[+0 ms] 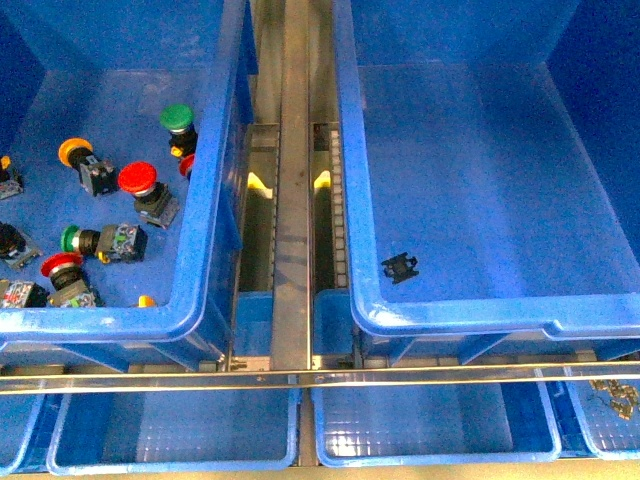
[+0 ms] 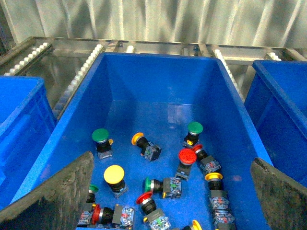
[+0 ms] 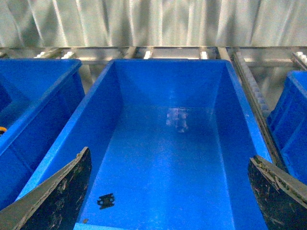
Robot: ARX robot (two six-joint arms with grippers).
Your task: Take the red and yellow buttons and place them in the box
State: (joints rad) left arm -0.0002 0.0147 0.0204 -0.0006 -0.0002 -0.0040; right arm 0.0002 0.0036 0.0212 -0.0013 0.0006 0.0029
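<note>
A red button (image 1: 138, 178) and a yellow-orange button (image 1: 75, 152) lie among several push-buttons on the floor of the left blue bin (image 1: 100, 322). In the left wrist view my left gripper (image 2: 171, 163) hangs open above that bin (image 2: 158, 81), with a red button (image 2: 187, 156) and a yellow button (image 2: 114, 175) between its fingers and well below them. My right gripper (image 3: 170, 155) is open over the box (image 3: 144, 81), which holds no buttons. The box (image 1: 450, 320) stands on the right in the front view. Neither arm shows in the front view.
Green-capped buttons (image 1: 177, 118) (image 2: 100, 136) lie mixed in with the others. A small black part (image 1: 400, 267) (image 3: 106, 201) rests on the box floor. A metal roller rail (image 1: 293, 200) runs between the bins. Shallow blue trays (image 1: 175, 430) (image 1: 430, 425) sit in front.
</note>
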